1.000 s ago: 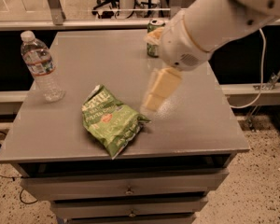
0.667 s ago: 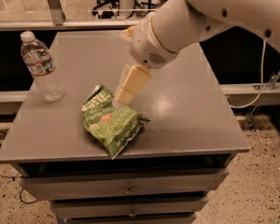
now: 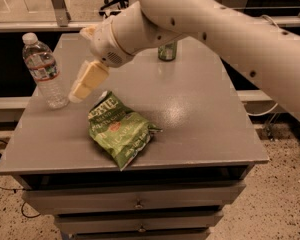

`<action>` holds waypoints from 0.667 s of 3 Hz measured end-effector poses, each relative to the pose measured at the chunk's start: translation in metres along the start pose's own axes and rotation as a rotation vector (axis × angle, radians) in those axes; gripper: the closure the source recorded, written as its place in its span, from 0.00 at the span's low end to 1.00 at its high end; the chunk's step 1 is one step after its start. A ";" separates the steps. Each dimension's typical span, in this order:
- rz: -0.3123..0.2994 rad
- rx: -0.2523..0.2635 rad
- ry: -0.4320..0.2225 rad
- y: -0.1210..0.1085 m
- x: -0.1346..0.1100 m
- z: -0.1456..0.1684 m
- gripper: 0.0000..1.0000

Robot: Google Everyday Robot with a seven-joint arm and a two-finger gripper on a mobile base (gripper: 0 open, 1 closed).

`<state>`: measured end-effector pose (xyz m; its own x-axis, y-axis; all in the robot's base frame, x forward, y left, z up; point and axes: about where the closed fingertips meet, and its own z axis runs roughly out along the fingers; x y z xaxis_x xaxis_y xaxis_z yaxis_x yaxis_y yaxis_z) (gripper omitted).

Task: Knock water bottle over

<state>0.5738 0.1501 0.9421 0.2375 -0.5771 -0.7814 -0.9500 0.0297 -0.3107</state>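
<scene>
The water bottle (image 3: pixel 42 70) is clear ribbed plastic with a white cap and a white label with a red band. It stands upright near the middle of the grey table's left edge. My gripper (image 3: pixel 81 88) hangs from the large white arm and points down and left. Its cream tip is just right of the bottle's lower part, very close to it. I cannot tell if it touches the bottle.
A green chip bag (image 3: pixel 119 129) lies flat on the table in front of the gripper. A green soda can (image 3: pixel 167 51) stands at the back, partly hidden by the arm. Drawers sit below the table's front edge.
The arm and gripper have swung left across the table, over the chip bag, to just beside the bottle. The bottle still stands upright.
</scene>
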 end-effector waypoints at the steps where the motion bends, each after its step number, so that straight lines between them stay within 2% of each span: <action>1: 0.025 -0.043 -0.143 -0.017 -0.016 0.050 0.00; 2: 0.047 -0.081 -0.222 -0.023 -0.029 0.075 0.00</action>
<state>0.6036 0.2273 0.9310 0.2230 -0.3831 -0.8964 -0.9721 -0.0186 -0.2339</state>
